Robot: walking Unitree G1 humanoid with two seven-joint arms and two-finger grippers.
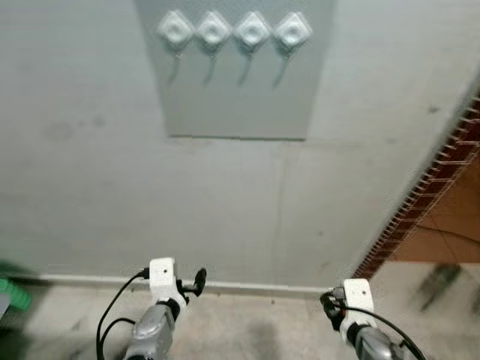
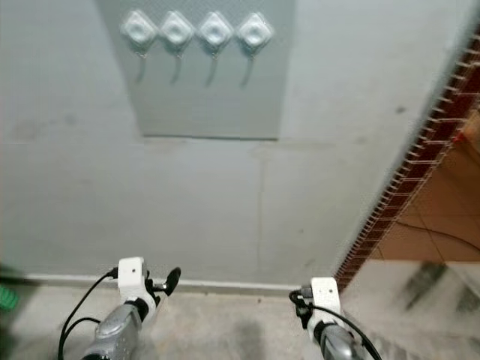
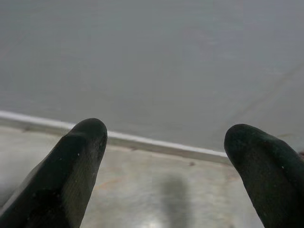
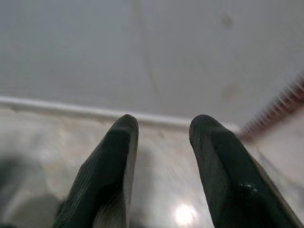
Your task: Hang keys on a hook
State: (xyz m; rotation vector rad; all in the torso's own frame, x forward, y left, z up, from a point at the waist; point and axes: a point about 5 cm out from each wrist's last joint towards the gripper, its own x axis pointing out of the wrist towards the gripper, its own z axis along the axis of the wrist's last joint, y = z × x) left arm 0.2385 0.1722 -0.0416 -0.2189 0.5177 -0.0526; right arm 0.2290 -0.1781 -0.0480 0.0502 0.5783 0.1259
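So it's facing a big grey wall [image 1: 90, 187] with a slightly darker panel [image 1: 240, 112] carrying four hooks [image 1: 234, 34] in a level row, way up above both arms, roughly between them and a bit nearer the left one. Left gripper [image 3: 164, 156] has its jaws spread wide, right gripper [image 4: 161, 142] narrower, both empty, low by the skirting [image 1: 247, 286]. No keys anywhere that I can spot

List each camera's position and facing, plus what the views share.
Left eye: head, facing the grey wall panel with four white diamond-shaped hooks; both silver arms low.
Right eye: the same scene.
Left wrist: along the open left gripper at the pale skirting strip.
Right wrist: along the open right gripper.
Shared: wall, skirting, floor.
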